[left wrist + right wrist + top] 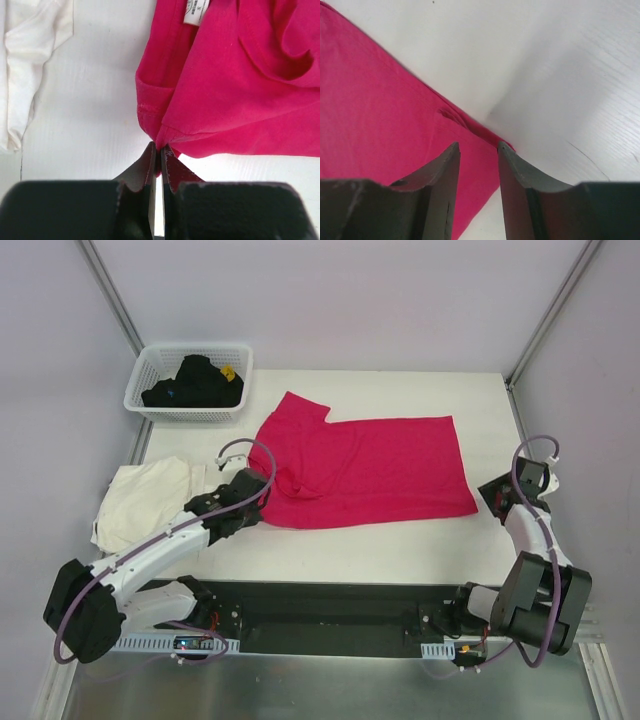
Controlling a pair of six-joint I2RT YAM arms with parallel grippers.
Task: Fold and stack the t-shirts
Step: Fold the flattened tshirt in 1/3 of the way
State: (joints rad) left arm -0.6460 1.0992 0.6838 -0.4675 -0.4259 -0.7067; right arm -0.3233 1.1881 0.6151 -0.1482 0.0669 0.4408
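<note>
The magenta-red t-shirt point(370, 470) lies spread across the middle of the white table, one sleeve up at the back left. My left gripper point(262, 495) is shut on the shirt's near-left edge; in the left wrist view point(160, 150) a fold of the red cloth point(235, 90) is pinched between the jaws. The cream-white t-shirt point(145, 502) lies folded at the left table edge, also showing in the left wrist view point(27, 55). My right gripper point(497, 498) is open just off the shirt's near-right corner; in the right wrist view point(478, 146) the jaws stand above that corner point(395, 125), holding nothing.
A white lattice basket point(190, 380) with dark clothes point(195, 383) stands at the back left. Metal frame posts point(110, 290) rise at both back corners. The black mounting rail point(330, 615) runs along the near edge.
</note>
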